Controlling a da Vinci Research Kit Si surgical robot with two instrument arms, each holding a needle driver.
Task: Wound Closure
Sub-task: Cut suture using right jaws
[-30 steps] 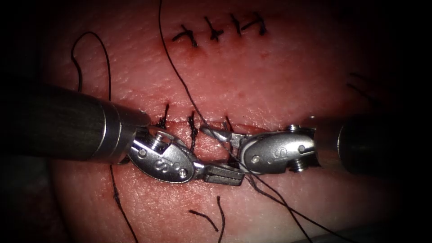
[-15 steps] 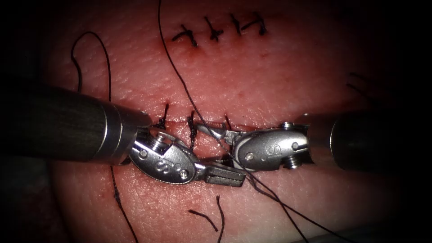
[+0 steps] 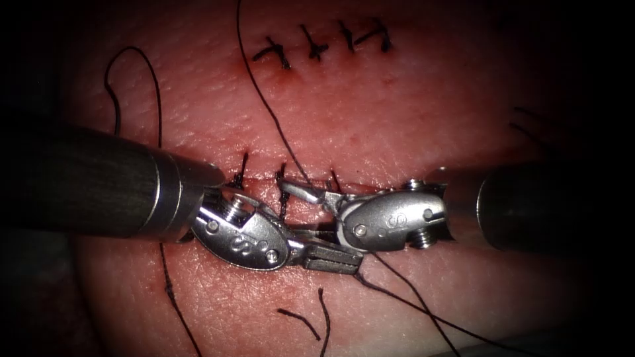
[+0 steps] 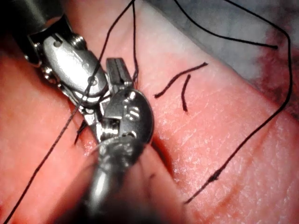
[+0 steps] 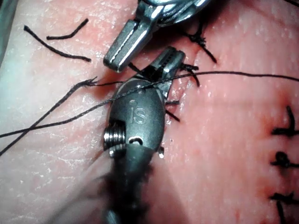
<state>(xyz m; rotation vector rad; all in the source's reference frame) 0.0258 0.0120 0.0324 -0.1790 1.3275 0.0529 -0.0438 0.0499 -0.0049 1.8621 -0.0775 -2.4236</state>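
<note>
Two pincers [image 3: 329,256] [image 3: 301,193] at cut | left closed, empty | right spread | thread [image 3: 268,109] dark, thin | needle unseen

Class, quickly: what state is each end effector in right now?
Left end effector: shut; what it holds cannot be told.
Right end effector: open, holding nothing.

The needle is hidden. Whether the left tool [image 3: 331,256] grips thread [image 3: 410,297] between its closed-looking jaws is too small to tell. The right tool's [image 3: 304,193] lower jaw lies behind the left tool's tip.
</note>
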